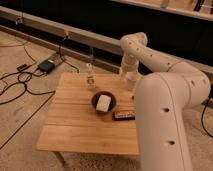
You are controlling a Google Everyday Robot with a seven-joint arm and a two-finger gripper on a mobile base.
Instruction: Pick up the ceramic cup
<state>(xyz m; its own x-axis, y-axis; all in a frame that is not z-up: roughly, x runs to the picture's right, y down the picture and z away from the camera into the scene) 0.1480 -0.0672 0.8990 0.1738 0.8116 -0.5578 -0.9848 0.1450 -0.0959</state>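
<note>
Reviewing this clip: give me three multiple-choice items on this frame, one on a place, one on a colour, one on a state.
1. Where is the gripper?
A) at the far right side of the table, at the ceramic cup
B) at its near left corner
C) under it

2. The block in the bowl is:
A) red
B) white
C) green

3. The small bottle is:
A) lying on its side
B) inside the bowl
C) standing upright

Key: 1A, the arm reaches down to the white cup beyond the bowl. 2B, the block is pale against the dark bowl. 3C, the bottle stands neck up on the table.
</note>
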